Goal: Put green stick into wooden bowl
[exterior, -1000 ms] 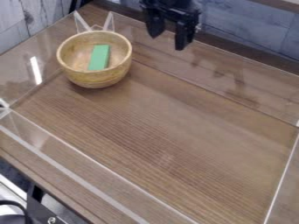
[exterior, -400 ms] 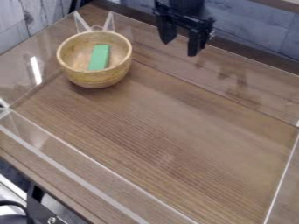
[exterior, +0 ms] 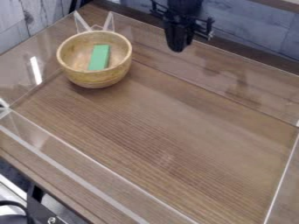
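One green stick (exterior: 100,57) (underside hidden), inside wooden bowl (exterior: 94,59)

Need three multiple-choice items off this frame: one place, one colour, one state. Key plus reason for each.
1. Where is the stick?
A. On bare table
B. In the bowl
C. In the claw

2. What colour is the stick?
A. Green
B. Red
C. Yellow

3. How does the bowl stand?
A. Upside down
B. On its side
C. Upright, mouth up

1: B, the stick lies inside the bowl's wall, away from the claw.
2: A, its face shows plain green against the tan bowl.
3: C, the bowl's round mouth faces up and its inside shows.
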Tool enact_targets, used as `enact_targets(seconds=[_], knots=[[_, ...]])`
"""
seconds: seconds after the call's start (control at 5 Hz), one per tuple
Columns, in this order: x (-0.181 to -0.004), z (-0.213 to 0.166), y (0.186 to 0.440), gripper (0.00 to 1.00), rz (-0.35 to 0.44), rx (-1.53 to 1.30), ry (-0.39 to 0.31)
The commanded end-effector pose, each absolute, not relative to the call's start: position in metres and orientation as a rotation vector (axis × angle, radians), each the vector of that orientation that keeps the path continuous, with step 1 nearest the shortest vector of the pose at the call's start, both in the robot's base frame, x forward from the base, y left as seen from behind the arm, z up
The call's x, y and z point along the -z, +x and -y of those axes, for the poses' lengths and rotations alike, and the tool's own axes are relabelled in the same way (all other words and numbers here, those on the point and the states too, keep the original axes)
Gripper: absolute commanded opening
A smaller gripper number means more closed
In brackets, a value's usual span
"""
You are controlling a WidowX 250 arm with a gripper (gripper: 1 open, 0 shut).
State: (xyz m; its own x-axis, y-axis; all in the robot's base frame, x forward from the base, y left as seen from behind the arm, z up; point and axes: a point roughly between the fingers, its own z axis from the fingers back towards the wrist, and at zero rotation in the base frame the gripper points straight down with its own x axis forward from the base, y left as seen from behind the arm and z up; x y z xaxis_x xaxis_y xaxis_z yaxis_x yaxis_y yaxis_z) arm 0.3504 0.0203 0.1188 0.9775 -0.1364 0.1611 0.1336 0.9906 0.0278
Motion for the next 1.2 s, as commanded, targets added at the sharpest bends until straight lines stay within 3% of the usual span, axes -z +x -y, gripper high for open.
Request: enact_targets(seconds=[0.0,0.4,1.0], knots=[[-0.16,-0.031,0.349,1.0,0.255,0.092,0.022],[-0.174,-0.08,0.335,1.0,0.255,-0.023,0.037],[-0.142,-0.147,0.332,1.0,0.218,0.16,0.051]])
